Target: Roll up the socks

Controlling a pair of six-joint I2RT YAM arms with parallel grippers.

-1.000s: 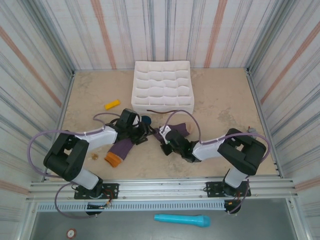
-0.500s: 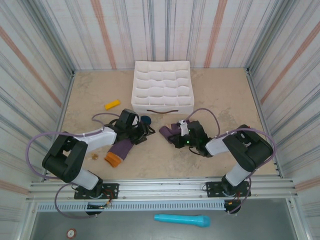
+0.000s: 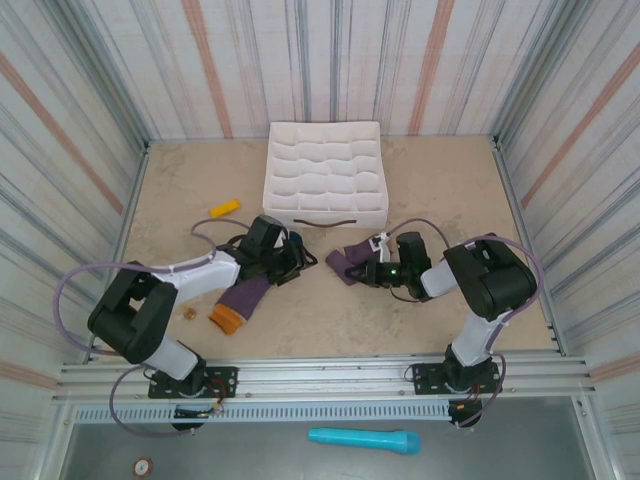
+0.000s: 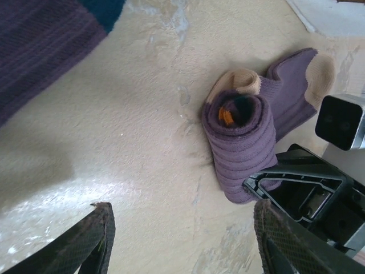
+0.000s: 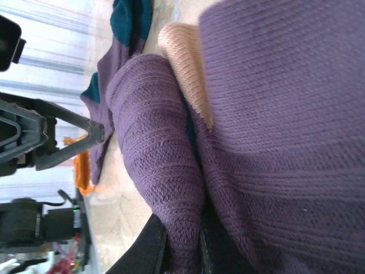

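One of the socks (image 3: 241, 297) lies flat and purple in front of my left arm, its orange cuff toward the near edge; its body and teal patch (image 4: 40, 45) show at upper left in the left wrist view. The other sock (image 3: 348, 262) is a purple roll with beige patches (image 4: 242, 142). My right gripper (image 3: 362, 270) is shut on a fold of that roll (image 5: 165, 171), the knit pinched between its black fingers (image 5: 153, 242). My left gripper (image 4: 182, 228) stands open over bare tabletop just left of the roll, its tips (image 3: 300, 258) apart from it.
A white divided organizer tray (image 3: 325, 216) sits behind both grippers at the table's middle back. A small yellow-orange marker (image 3: 224, 209) lies at the left. Striped walls close in the table. A blue tool (image 3: 363, 439) lies below the near rail.
The right gripper has carried the rolled sock back and to the right while its arm swung round. The left gripper has edged right toward the roll, jaws slightly narrower.
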